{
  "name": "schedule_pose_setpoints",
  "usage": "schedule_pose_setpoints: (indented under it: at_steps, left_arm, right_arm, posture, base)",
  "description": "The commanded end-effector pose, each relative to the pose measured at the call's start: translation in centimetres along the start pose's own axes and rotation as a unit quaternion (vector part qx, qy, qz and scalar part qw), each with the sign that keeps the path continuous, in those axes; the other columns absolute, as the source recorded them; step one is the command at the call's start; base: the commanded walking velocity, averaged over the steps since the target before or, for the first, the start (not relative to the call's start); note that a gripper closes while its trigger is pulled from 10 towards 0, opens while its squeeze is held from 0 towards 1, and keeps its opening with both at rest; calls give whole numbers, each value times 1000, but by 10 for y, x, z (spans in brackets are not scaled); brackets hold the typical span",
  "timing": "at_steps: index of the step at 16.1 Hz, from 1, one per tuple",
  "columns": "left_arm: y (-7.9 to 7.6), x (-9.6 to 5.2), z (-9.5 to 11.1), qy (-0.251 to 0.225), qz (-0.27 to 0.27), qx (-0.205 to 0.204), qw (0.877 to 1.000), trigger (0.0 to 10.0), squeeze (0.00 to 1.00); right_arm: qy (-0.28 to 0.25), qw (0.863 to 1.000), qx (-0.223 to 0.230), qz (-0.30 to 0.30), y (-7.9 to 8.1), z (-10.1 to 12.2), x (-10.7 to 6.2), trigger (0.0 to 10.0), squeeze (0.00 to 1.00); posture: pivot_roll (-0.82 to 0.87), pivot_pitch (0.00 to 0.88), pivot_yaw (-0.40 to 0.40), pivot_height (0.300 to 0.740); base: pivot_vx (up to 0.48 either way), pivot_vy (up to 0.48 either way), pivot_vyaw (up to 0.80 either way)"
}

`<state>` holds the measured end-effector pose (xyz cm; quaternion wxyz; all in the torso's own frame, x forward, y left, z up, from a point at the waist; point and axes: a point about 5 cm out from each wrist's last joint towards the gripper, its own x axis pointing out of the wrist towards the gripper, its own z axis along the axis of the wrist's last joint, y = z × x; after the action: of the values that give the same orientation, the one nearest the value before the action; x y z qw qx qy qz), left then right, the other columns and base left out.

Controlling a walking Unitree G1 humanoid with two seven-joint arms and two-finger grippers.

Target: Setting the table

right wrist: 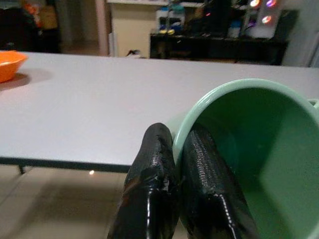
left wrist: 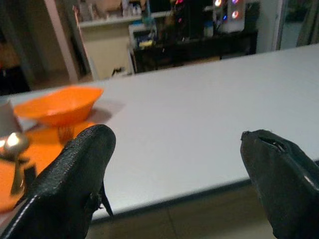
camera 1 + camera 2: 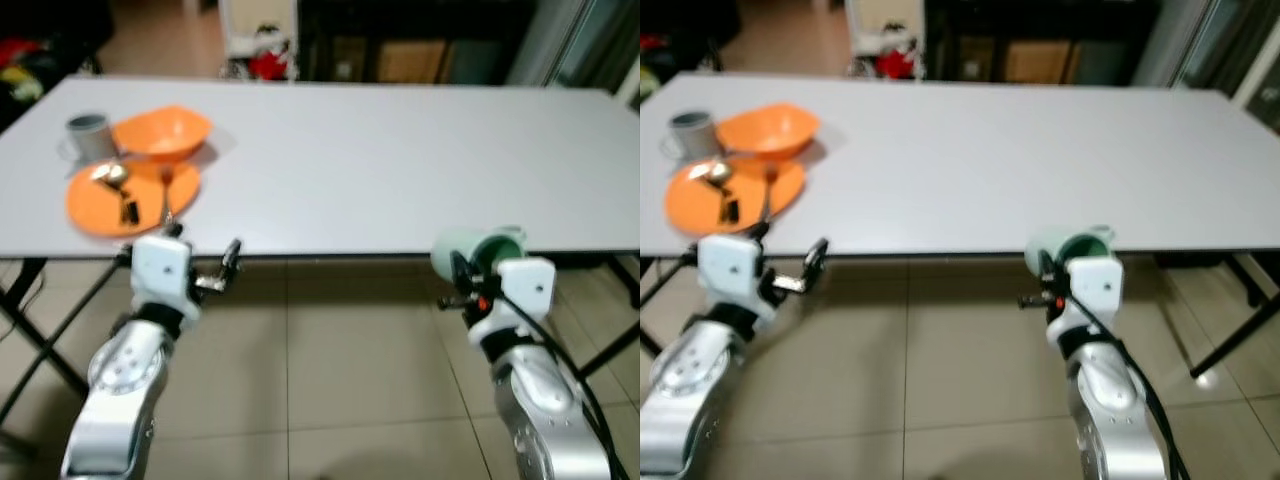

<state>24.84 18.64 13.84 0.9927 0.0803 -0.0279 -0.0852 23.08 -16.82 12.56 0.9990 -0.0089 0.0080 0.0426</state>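
A long white table (image 3: 400, 160) stands before me. At its left end lies an orange plate (image 3: 95, 210) with a spoon (image 3: 112, 176) and a fork (image 3: 166, 192) on it. An orange bowl (image 3: 162, 132) and a grey cup (image 3: 88, 136) stand just behind the plate. My left gripper (image 3: 205, 248) is open and empty, held at the table's front edge, right of the plate. My right gripper (image 3: 462, 270) is shut on the rim of a pale green mug (image 3: 482, 244). It holds the mug tilted at the front edge, right of centre, one finger (image 1: 212, 194) inside it.
Black folding table legs (image 3: 40, 340) stand under both ends, over a beige tiled floor (image 3: 330, 370). Behind the table are a dark cabinet (image 3: 400, 40) and red clutter (image 3: 268, 62). The tabletop's middle and right are bare.
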Motion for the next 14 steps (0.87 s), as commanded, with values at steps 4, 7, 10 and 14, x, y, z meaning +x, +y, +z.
schedule_pose_setpoints:
  at_steps: [4, 7, 10, 14]
  left_arm:
    - [-9, -1, 1, -8, -24, -1, 1000, 10000, 0]
    - [-10, 0, 1, -11, -28, 1, 1000, 10000, 0]
    - [-10, 0, 0, -9, -29, 2, 1000, 10000, 0]
    - [-10, 1, 0, -8, -31, 1, 999, 10000, 0]
  right_arm:
    - [-2, 1000, -3, -18, -12, -6, -4, 10000, 0]
    - [3, 1000, -11, -11, -12, -7, -3, 10000, 0]
    - [5, 1000, -7, -4, -11, -8, -3, 10000, 0]
    - [6, 1000, -2, 3, -10, -8, -1, 10000, 0]
  posture:
    - [64, 0, 0, 740]
    - [63, 0, 1, 740]
    - [63, 0, 1, 740]
    - [67, 0, 0, 740]
  base:
    - [293, 0, 0]
    - [296, 0, 0]
    - [294, 0, 0]
    - [295, 0, -200]
